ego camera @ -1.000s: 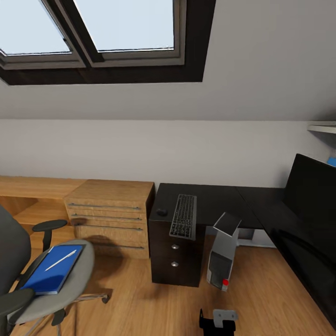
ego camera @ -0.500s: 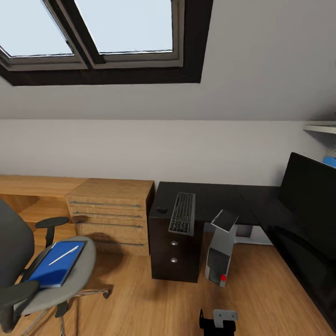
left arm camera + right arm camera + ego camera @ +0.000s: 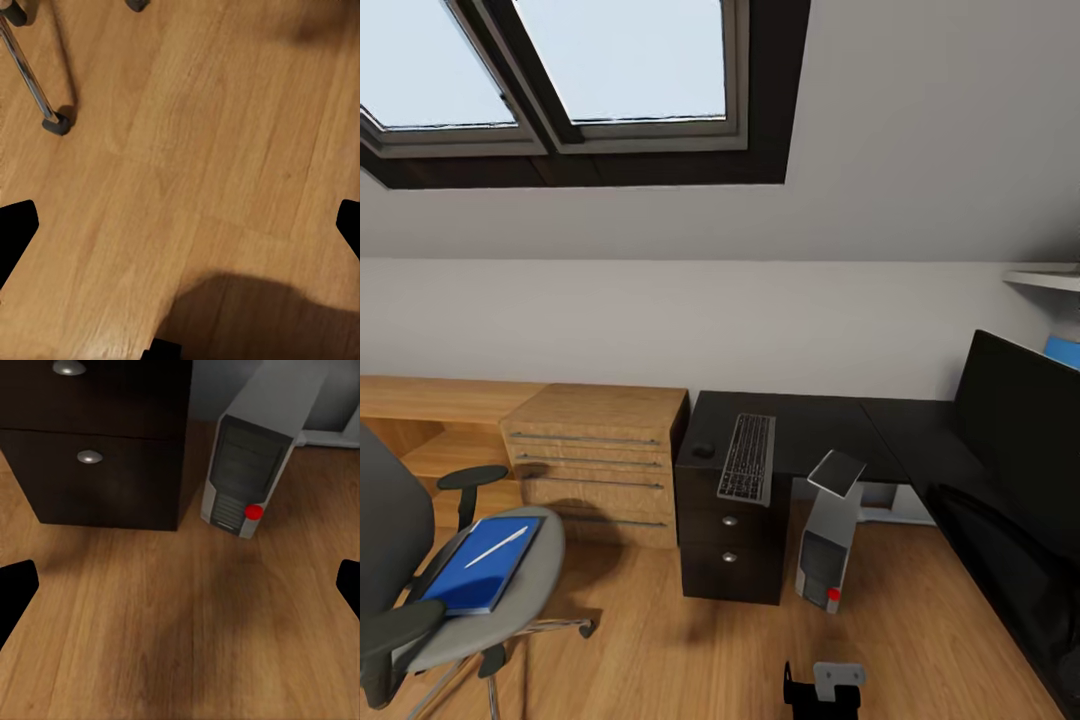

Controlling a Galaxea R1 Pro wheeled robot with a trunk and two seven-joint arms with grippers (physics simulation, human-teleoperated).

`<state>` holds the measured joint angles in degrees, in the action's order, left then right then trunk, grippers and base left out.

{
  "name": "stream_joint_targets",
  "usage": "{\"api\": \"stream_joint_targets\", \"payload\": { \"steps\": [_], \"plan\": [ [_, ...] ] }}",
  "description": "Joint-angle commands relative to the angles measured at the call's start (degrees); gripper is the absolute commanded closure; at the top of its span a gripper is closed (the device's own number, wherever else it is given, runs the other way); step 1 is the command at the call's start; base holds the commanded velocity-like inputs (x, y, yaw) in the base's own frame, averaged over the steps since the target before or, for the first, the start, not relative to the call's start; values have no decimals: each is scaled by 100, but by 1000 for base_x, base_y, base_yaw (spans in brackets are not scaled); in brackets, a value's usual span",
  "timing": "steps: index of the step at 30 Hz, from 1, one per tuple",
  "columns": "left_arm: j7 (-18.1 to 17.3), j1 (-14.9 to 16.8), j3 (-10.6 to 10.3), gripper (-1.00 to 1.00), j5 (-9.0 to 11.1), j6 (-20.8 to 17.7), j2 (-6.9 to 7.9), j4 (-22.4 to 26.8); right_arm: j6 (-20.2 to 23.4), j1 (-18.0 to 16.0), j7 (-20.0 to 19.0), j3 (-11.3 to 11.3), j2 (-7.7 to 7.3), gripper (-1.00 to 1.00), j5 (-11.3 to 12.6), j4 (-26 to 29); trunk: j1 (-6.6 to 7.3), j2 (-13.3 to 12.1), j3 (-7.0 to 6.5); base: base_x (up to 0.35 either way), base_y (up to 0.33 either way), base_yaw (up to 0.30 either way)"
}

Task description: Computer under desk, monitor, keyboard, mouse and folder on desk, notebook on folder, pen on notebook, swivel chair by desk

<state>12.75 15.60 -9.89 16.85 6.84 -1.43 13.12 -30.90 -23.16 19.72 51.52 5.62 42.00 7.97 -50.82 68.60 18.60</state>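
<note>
The black desk runs along the wall and turns toward me at the right. On it lie the keyboard and, to its left, the small mouse. The monitor stands on the right wing. The computer stands tilted on the floor beside the desk's drawer block, and the right wrist view also catches the computer. At the left is the swivel chair, with the blue folder and the pen on its seat. The notebook is out of view. My left gripper and right gripper hang open over the floor.
A light wooden drawer unit stands left of the desk, with a low wooden shelf beyond it. A chrome chair leg ends in a caster near my left gripper. Wooden floor stretches between me and the desk. A white wall shelf hangs at the right.
The whole head picture has shifted, so the camera moved: the desk, keyboard and computer sit slightly further left and smaller. Nothing on the desk or chair has moved.
</note>
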Motion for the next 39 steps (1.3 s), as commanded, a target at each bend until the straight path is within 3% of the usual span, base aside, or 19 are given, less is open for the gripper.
{"api": "stream_joint_targets", "payload": {
  "steps": [1, 8, 14, 15, 24, 29, 39],
  "plan": [
    [31, 4, -50, -100, 56, 21, 4, -3, -8, -5, 37, 49, -2, -100, 27, 1, 23, -37, -12, -1, -1, -47],
    [42, 4, -42, -100, 72, 10, 63, -18, 43, -2, 40, 53, -11, -100, 19, -130, 176, -318, -137, 0, 0, -13],
    [39, 4, -30, -100, 79, 22, 156, -121, 68, 71, 39, 45, -40, -100, 19, -782, 308, -559, -245, 0, 0, -1],
    [38, 4, -19, -100, 81, 20, 177, -136, 69, 192, 40, 48, -130, -100, 18, -886, 330, -599, -263, 0, 0, 0],
    [19, 4, -4, -100, 85, 34, 187, -143, 66, 267, 41, 50, -186, -100, 18, -930, 528, -960, -425, 0, 0, 0],
    [11, 4, 1, -100, 250, 45, 187, -143, 68, 269, 41, 51, -186, -100, 18, -931, 638, -1160, -514, 0, 0, 0],
    [1, 4, -16, -100, 300, 46, 183, -143, 66, 268, 41, 51, -186, -100, 18, -929, 857, -1561, -694, 0, 0, 0]
  ]
}}
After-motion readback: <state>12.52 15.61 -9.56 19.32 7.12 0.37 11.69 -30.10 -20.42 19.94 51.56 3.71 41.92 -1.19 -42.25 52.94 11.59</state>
